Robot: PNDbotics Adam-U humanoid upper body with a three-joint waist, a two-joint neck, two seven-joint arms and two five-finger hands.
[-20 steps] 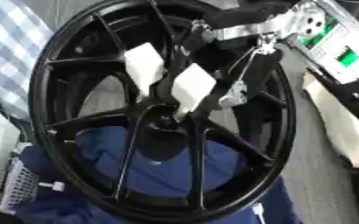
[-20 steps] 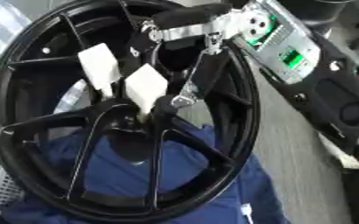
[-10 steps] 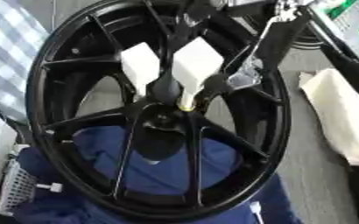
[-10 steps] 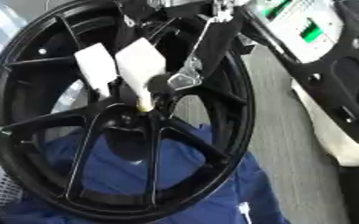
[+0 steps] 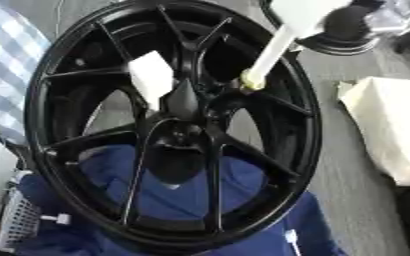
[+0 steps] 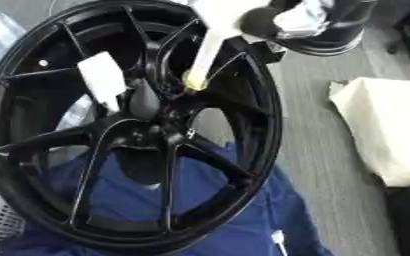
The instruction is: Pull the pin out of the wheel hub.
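Robot hand (image 5: 175,89) with black fingers, a white block-headed pin in its grip, silver joint parts near the wrist.

We see the black wheel hub (image 5: 173,130) filling the frame's centre, a white pin up and to the right of its middle.

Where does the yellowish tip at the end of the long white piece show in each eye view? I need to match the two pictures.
Left eye view: the yellowish tip sits right of centre, upper third, against a spoke.
Right eye view: the same tip sits just left of centre, upper third.
Shared landmark: the white square block on the black wheel, left of the tip in both.
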